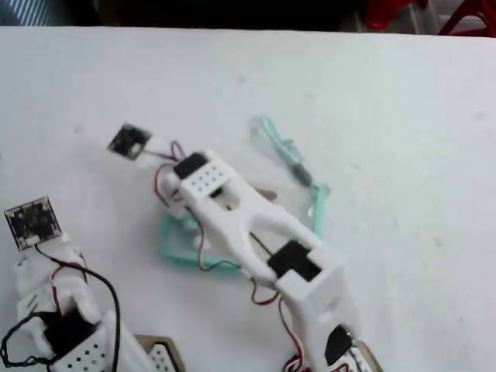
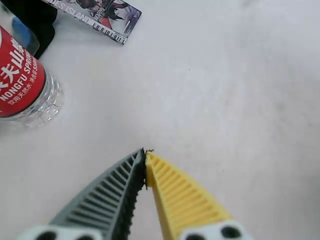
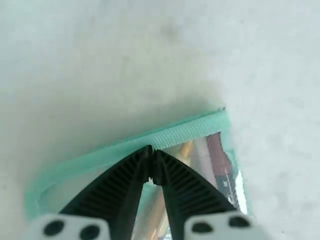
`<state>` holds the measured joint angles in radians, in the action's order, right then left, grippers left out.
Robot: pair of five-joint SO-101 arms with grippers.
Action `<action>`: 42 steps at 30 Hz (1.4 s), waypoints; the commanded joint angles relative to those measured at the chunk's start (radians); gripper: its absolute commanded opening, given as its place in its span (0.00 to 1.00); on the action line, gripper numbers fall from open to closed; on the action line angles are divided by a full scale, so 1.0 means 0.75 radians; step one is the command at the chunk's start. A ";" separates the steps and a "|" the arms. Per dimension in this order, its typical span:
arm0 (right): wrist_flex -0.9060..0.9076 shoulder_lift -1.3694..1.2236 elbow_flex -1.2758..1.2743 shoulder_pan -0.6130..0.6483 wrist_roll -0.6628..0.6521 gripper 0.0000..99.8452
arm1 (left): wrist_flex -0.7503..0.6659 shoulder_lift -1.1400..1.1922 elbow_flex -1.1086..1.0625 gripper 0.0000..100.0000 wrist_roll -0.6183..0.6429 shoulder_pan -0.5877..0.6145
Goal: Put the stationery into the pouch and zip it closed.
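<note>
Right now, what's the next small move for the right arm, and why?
Probably slide the right tool along the teal edge of the pouch to run the zip. It is shut right at that edge, with the stationery already inside. Whether it grips the pull is unclear.

Both arms have white plastic shells, black servo blocks and loose red and black cables. Right arm [image 1: 248,225], over the pouch [image 1: 172,249]: perforated housing, right gripper [image 3: 151,152] with black ribbed fingers [image 3: 115,192]. Left arm [image 1: 74,341], left of the pouch: left gripper [image 2: 145,155] with one grey and one yellow ribbed finger. Both gripper bases are white, with dark screw holes.
</note>
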<state>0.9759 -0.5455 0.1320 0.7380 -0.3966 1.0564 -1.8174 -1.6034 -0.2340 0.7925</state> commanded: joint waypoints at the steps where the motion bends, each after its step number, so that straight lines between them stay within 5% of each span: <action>1: -0.034 -0.003 0.043 -0.097 0.010 0.02 | -0.033 -0.013 0.012 0.02 0.000 0.011; 6: -0.073 -0.001 0.045 -0.109 0.010 0.02 | -0.035 -0.013 0.012 0.02 0.000 0.011; 14: 0.328 0.322 0.043 0.011 0.000 0.02 | -0.037 -0.013 0.012 0.03 0.004 0.009; 17: 0.427 0.602 0.039 -0.069 0.000 0.02 | -0.037 -0.013 0.012 0.03 0.006 -0.032; 24: 0.725 0.891 -0.127 -0.439 -0.020 0.02 | 0.061 -0.013 0.010 0.03 -0.004 -0.402; 31: 0.621 0.815 -0.540 -0.686 -0.215 0.02 | 0.123 -0.013 0.010 0.02 -0.125 -0.525; 42: 0.251 0.750 -0.853 -0.701 -0.291 0.02 | 0.000 -0.011 -0.082 0.03 -0.133 -0.768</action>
<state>1.2229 0.0376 -0.5048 0.2209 -0.6053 1.0902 -1.8205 -1.6724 -0.3199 0.2478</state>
